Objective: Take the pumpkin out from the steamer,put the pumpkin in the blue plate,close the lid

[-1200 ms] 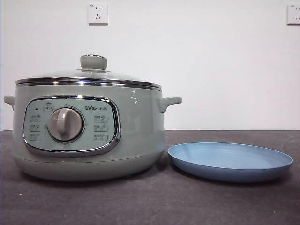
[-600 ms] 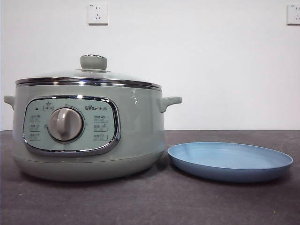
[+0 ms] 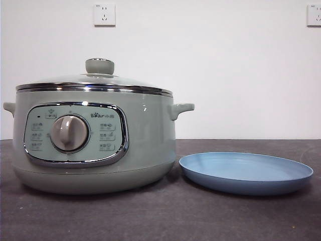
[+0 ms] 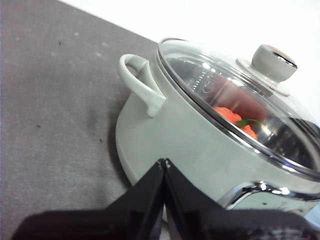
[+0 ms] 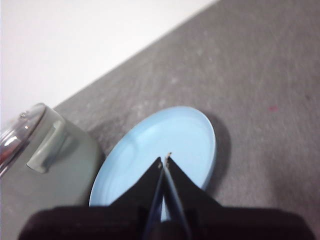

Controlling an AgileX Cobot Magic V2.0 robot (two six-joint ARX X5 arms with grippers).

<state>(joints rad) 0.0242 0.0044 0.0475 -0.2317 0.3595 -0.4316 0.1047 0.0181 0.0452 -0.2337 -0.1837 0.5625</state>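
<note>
The sage-green steamer (image 3: 145, 145) stands at the left of the dark table, its glass lid (image 3: 95, 80) with a green knob (image 3: 100, 66) seated on it. In the left wrist view the pumpkin (image 4: 232, 116) shows orange-red through the lid (image 4: 225, 90), inside the steamer (image 4: 170, 140). The empty blue plate (image 3: 246, 173) lies right of the pot. My left gripper (image 4: 164, 162) is shut and empty, beside the pot's wall. My right gripper (image 5: 165, 159) is shut and empty above the blue plate (image 5: 165, 137). Neither arm shows in the front view.
A white wall with two sockets (image 3: 104, 14) stands behind the table. The dark grey table top (image 3: 160, 216) stretches in front of the pot and plate. The pot's side handle (image 3: 180, 109) sticks out toward the plate.
The picture has shifted very slightly; the steamer, lid and plate stand as before.
</note>
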